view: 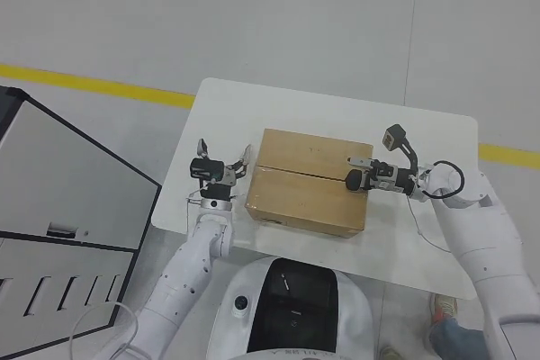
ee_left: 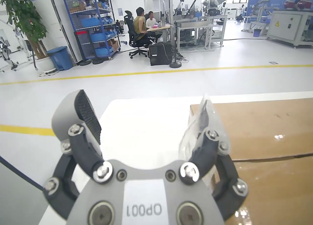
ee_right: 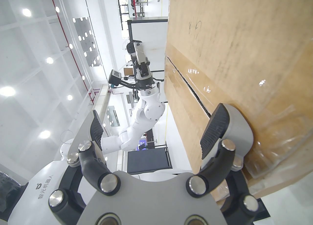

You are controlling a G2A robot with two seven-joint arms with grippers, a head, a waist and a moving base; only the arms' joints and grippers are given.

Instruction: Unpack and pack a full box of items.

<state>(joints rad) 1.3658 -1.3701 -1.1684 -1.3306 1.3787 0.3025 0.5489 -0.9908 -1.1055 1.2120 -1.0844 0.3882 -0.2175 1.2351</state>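
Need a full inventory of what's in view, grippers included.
cardboard box: one, brown, middle of the table, flaps shut
clear tape: glossy strip along the box's top seam
clear film: one piece, transparent, clinging to a left gripper finger beside the box
table: one, white, under the box
cabinet: one, grey with black edging, on the floor off the table's left side
floor line: yellow, beyond the table
left gripper: open, at the box's left end
right gripper: open, at the box's right end
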